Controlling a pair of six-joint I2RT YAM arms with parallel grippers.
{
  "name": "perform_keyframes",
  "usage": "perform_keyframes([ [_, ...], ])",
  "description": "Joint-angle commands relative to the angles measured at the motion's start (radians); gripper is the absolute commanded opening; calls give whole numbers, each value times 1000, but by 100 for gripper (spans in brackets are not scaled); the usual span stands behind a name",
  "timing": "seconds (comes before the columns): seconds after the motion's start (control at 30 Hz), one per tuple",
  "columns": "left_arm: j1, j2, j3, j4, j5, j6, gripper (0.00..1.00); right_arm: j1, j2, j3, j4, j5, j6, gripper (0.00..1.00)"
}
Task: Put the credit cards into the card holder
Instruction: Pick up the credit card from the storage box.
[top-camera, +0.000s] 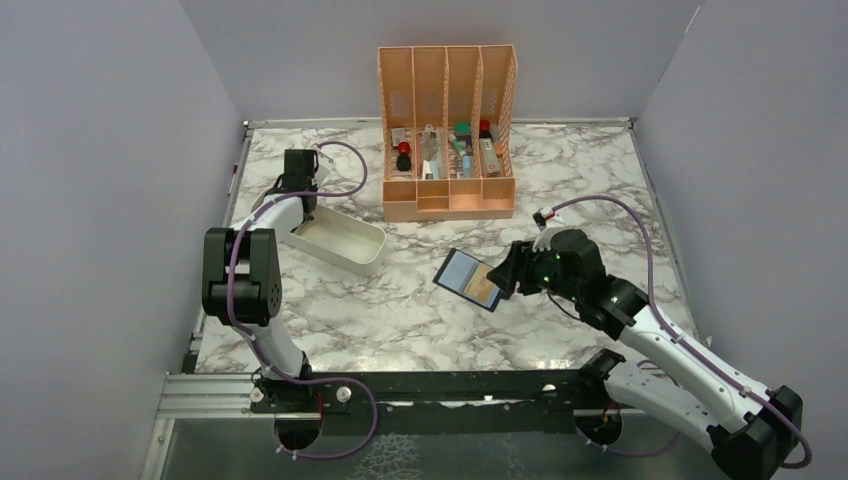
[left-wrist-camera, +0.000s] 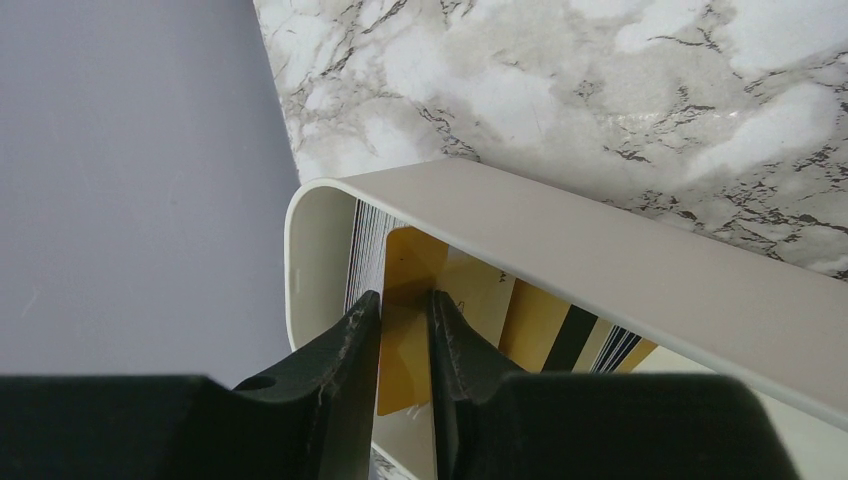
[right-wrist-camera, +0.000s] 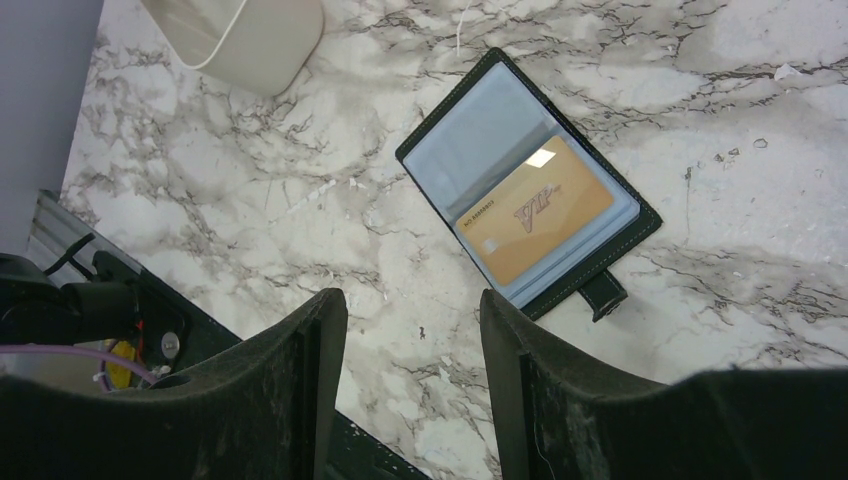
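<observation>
- My left claw (left-wrist-camera: 404, 300) is down in the far-left end of the white tray (left-wrist-camera: 600, 240). The jaws are narrow but apart, one finger on each side of an upright gold card (left-wrist-camera: 405, 255). I see no clamp on it yet.
- More credit cards (left-wrist-camera: 545, 322) lean just to the right of it in the tray, and some look to be touching it. The risk, as I judge it, is pinching two at once or dragging a neighbour up.
- To do this well: centre the pads on that one card's upper edge and close squarely. Then lift straight up past the tray rim before any travel to the right.
- The card holder (right-wrist-camera: 470, 160) lies open and flat on the marble, right of centre and well apart from the tray. One VIP card (right-wrist-camera: 538, 222) already sits in the leaf by the clasp tab (right-wrist-camera: 603, 293).
- My right claw (right-wrist-camera: 412, 300) hovers just right of the holder, jaws wide, gripping nothing. It looks well placed to steady the holder when the card goes in.
</observation>
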Motion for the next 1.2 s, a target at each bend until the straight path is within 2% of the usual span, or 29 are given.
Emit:
perform_keyframes([
  [0.0, 8, -41, 29, 13, -31, 14, 22, 6, -11, 19, 17, 1, 1, 57],
  [0.17, -3, -43, 47, -23, -20, 4, 8, 6, -7, 16, 22, -1, 1, 57],
  [0.37, -10, -78, 80, -140, 70, -70, 0, 6, -2, 7, 40, -29, 5, 57],
  [0.5, -19, -121, 93, -222, 153, -150, 0, 6, 10, -2, 56, -53, 14, 57],
  [0.97, -21, -419, 52, -257, 462, -495, 0, 6, 22, -20, 98, -140, 61, 57],
  [1.07, -21, -476, 38, -250, 582, -569, 0, 6, 20, -22, 110, -172, 85, 56],
  [1.17, -21, -532, 26, -233, 768, -612, 0, 6, 14, -33, 152, -206, 132, 56],
])
